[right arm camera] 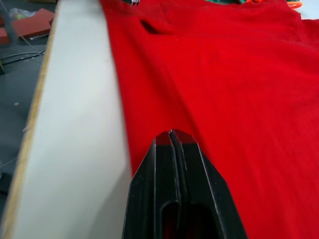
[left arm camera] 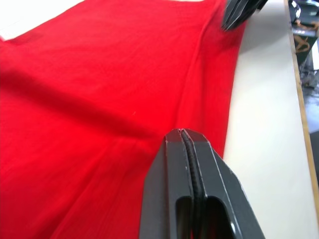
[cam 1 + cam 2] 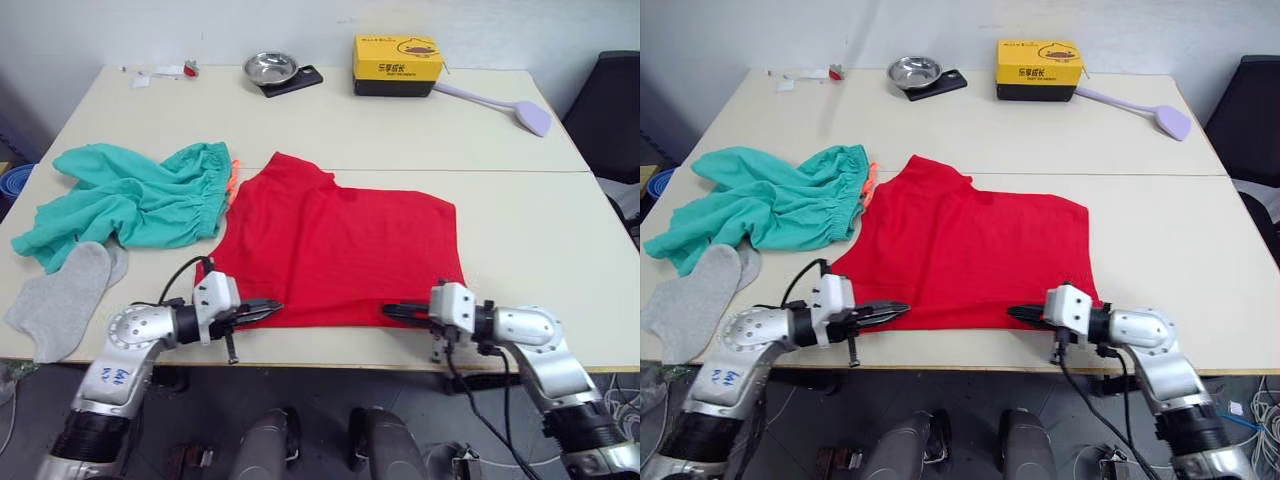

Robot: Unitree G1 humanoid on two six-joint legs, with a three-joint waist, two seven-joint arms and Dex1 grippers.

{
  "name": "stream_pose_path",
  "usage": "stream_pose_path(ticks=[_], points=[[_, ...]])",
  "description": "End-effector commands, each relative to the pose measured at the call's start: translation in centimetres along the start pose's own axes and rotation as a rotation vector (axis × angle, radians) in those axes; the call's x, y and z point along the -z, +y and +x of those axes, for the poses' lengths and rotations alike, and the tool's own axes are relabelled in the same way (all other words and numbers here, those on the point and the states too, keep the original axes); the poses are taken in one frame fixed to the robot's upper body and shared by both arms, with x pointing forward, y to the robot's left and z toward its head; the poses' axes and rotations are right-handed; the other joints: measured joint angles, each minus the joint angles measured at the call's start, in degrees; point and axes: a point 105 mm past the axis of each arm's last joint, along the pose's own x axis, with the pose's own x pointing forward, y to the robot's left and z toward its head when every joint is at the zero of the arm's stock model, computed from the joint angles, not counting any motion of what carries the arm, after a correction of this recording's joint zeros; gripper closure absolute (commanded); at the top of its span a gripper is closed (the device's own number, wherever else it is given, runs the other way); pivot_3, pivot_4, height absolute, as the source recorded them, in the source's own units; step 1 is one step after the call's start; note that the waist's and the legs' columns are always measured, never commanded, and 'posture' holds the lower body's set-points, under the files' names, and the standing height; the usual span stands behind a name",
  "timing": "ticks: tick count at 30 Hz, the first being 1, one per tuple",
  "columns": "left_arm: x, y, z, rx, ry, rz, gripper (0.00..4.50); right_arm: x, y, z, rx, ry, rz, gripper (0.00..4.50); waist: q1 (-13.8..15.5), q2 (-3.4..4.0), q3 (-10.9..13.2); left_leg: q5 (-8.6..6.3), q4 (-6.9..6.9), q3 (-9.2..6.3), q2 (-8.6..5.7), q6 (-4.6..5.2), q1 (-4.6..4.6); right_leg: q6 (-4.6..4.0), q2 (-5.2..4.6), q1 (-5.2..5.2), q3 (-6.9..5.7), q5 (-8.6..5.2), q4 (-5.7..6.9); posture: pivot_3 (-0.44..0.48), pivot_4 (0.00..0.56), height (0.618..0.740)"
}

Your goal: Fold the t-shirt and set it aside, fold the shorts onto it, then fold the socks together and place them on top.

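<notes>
The red t-shirt (image 3: 335, 245) lies spread in the middle of the table, its lower hem along the near edge. My left gripper (image 3: 270, 310) is shut and empty over the cloth, in from the hem's left end, and creases run from its tip (image 2: 182, 133). In from the hem's right end my right gripper (image 3: 392, 311) is shut and empty as well, over the cloth. The teal-green shorts (image 3: 135, 205) lie crumpled to the left of the shirt, orange drawstring (image 3: 233, 178) showing. The grey socks (image 3: 65, 298) lie flat at the near left, below the shorts.
Along the far edge of the table stand a yellow box (image 3: 397, 65), a steel bowl (image 3: 271, 68) on a black slab, and a lilac long-handled paddle (image 3: 500, 105). Small bits (image 3: 165, 73) lie at the far left. A black chair (image 3: 612, 100) stands to the right.
</notes>
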Motion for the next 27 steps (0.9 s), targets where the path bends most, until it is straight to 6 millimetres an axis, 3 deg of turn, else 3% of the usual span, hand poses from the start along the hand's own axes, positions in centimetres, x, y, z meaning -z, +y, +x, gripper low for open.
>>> stream_pose_path(ticks=[1, 9, 13, 17, 20, 22, 24, 27], points=[[0.3, 0.1, 0.1, -0.011, 0.019, 0.035, 4.47, 0.6, -1.0, -0.3, 0.065, 0.041, 0.005, 4.50, 0.07, 0.00, 0.00, 0.00, -0.01, 0.00, 0.00, 0.00, 0.00, 0.00, 0.00, 0.00, 0.00, 0.00, -0.01, 0.000, 0.150, 0.740], [3.4, 4.0, -1.9, -0.282, 0.104, 0.022, 4.47, 3.3, -3.0, -4.4, 0.217, 0.141, 0.067, 4.50, 0.19, -0.02, -0.02, 0.01, 0.05, -0.03, 0.00, 0.07, 0.08, 0.03, -0.01, 0.10, -0.02, 0.02, 0.03, 0.000, 0.150, 0.740], [1.5, 4.2, -3.4, -0.310, 0.003, 0.017, 4.47, 1.5, -2.7, -6.3, 0.208, 0.041, 0.091, 4.50, 0.09, -0.02, -0.02, 0.02, 0.00, -0.04, 0.01, 0.07, 0.09, 0.03, -0.01, 0.09, -0.02, 0.03, 0.03, 0.000, 0.150, 0.740], [-1.0, 2.8, -6.7, -0.245, -0.062, -0.005, 4.47, -1.2, -1.9, -8.7, 0.165, -0.042, 0.137, 4.50, -0.43, -0.01, 0.01, 0.01, -0.08, -0.04, 0.04, 0.12, 0.02, 0.02, 0.02, 0.04, -0.04, 0.02, -0.07, 0.000, 0.150, 0.740], [-1.9, 1.3, -8.7, -0.163, 0.005, 0.064, 3.61, -1.8, -1.4, -10.0, 0.139, -0.007, 0.104, 3.64, -0.21, -0.01, 0.01, -0.05, -0.03, -0.04, 0.06, 0.10, 0.03, 0.01, 0.02, 0.07, -0.05, 0.02, -0.09, 0.000, 0.150, 0.740], [-1.1, 0.2, -10.2, -0.104, 0.114, 0.104, 2.94, -2.0, -1.1, -10.8, 0.123, 0.016, 0.082, 2.89, -0.11, -0.02, 0.00, -0.21, -0.02, -0.04, 0.06, 0.38, 0.10, 0.02, 0.02, 0.15, -0.03, 0.02, -0.11, 0.000, 0.150, 0.740], [0.3, 0.2, -11.6, -0.128, 0.203, 0.127, 2.30, -0.8, 0.0, -11.3, 0.063, 0.110, 0.072, 2.17, -0.06, 0.04, 0.00, -0.23, -0.05, -0.04, 0.06, 0.40, 0.10, -0.01, 0.01, 0.13, 0.01, 0.04, -0.17, 0.000, 0.150, 0.740], [2.0, -0.4, -11.8, -0.107, 0.285, 0.166, 1.34, 1.2, 0.8, -11.3, 0.029, 0.199, 0.074, 1.13, 0.41, 0.03, 0.00, -0.25, -0.14, -0.03, 0.05, 0.40, 0.07, -0.02, 0.00, 0.06, 0.02, 0.04, -0.29, 0.000, 0.150, 0.740]])
